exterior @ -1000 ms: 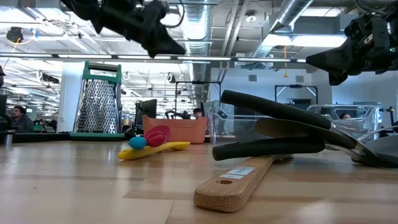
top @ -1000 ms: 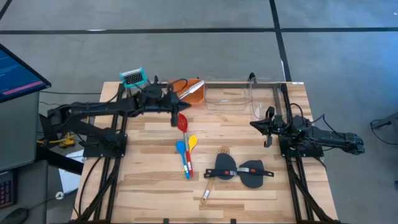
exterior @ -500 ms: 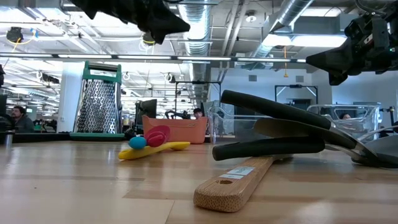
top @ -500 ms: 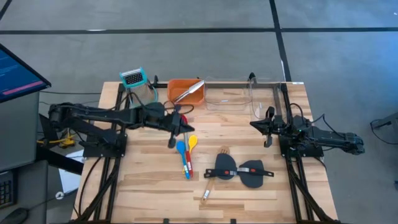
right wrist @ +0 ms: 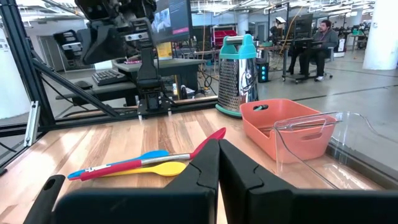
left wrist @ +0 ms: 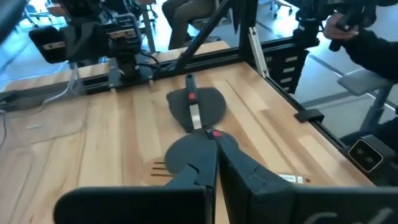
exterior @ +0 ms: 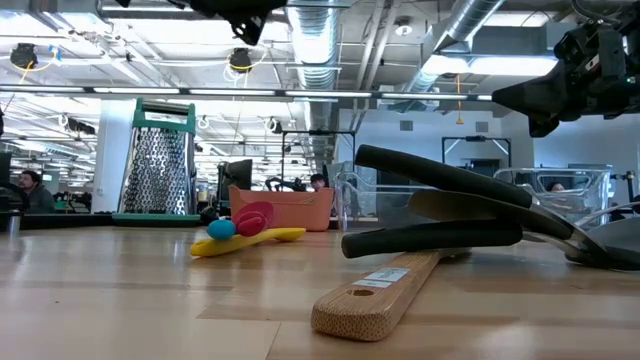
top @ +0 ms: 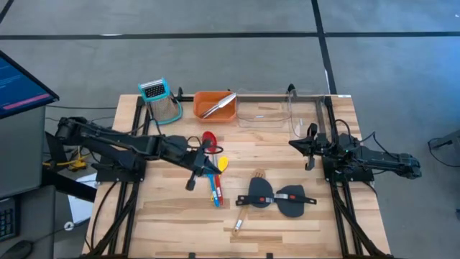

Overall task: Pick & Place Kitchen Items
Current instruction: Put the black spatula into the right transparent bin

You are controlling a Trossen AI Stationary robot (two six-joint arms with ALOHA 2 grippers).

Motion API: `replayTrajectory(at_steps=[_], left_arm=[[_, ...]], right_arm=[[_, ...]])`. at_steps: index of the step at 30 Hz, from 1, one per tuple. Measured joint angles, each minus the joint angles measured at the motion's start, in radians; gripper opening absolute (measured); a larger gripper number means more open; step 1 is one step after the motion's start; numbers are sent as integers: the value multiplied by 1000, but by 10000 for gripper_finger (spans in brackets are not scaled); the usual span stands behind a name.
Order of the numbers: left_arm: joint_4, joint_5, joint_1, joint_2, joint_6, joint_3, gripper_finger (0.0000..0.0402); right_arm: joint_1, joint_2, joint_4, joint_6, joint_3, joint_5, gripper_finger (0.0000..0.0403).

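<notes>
The left gripper (top: 191, 183), fingers pressed together, is hovering over the red, blue and yellow plastic spoons (top: 214, 169) lying mid-table — light, stiff, likely slippery, best pinched across their thin handles — while the right gripper (top: 309, 164), likewise closed, is waiting near the table's right edge.

Grey floor (top: 215, 65) (black seams), ducts (exterior: 320, 40) overhead.

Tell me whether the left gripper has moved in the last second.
Yes. In the high view the left gripper has swung from beside the orange tray toward the table's near edge, now over the spoons.
</notes>
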Motion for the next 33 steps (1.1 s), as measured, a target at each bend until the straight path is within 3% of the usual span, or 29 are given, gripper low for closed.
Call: replayTrajectory(at_steps=[9,14,21,24,33], left_arm=[[-203,-136,47,-8,11,-17,2],[-171,-136,99,-10,23,-83,2],[12,-65,173,-18,71,-197,2],[24,-17,211,-18,76,-228,2],[54,-14,244,-18,11,-277,2]], right_arm=[[0,0,19,24,0,15,0],[0,0,19,51,0,100,0],[0,0,20,54,0,102,0],[0,0,23,54,0,101,0],[0,0,23,54,0,128,0]])
